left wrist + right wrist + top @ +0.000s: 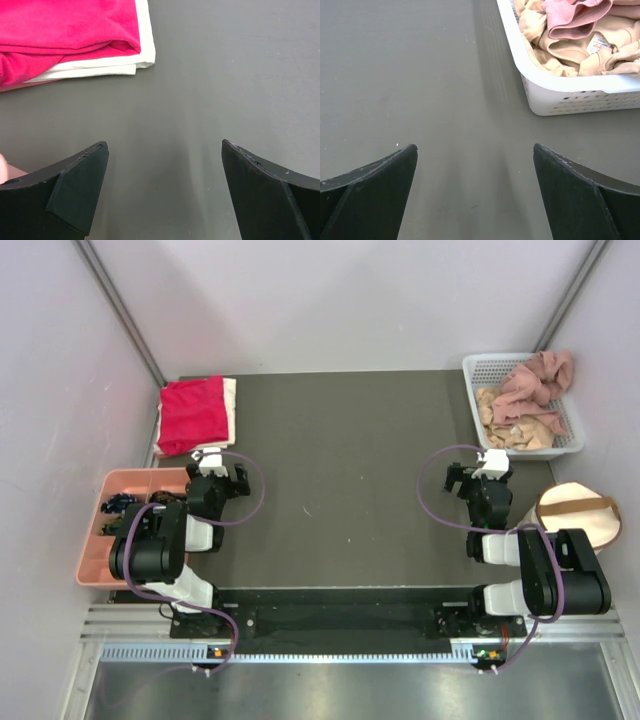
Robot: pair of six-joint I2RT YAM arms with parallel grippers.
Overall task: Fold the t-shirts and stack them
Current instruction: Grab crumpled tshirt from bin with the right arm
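Note:
A folded red t-shirt [193, 412] lies on a folded white t-shirt [230, 408] at the table's back left; the wrist view shows the red t-shirt [65, 35] over the white t-shirt [100, 67]. A dusty-pink t-shirt [535, 385] and a tan t-shirt [515, 430] lie crumpled in a white basket [575, 435] at the back right, with the pink t-shirt [575, 22] on the tan t-shirt [570, 55]. My left gripper [218, 468] [165, 147] is open and empty, just short of the stack. My right gripper [478, 472] [475, 150] is open and empty, left of the basket [580, 95].
A salmon tray [95, 560] with small dark items sits beside the left arm. A round cream bag [580, 515] with a brown strap lies beside the right arm. Dark grey table [340, 460] spans between the arms; sloped walls close in both sides.

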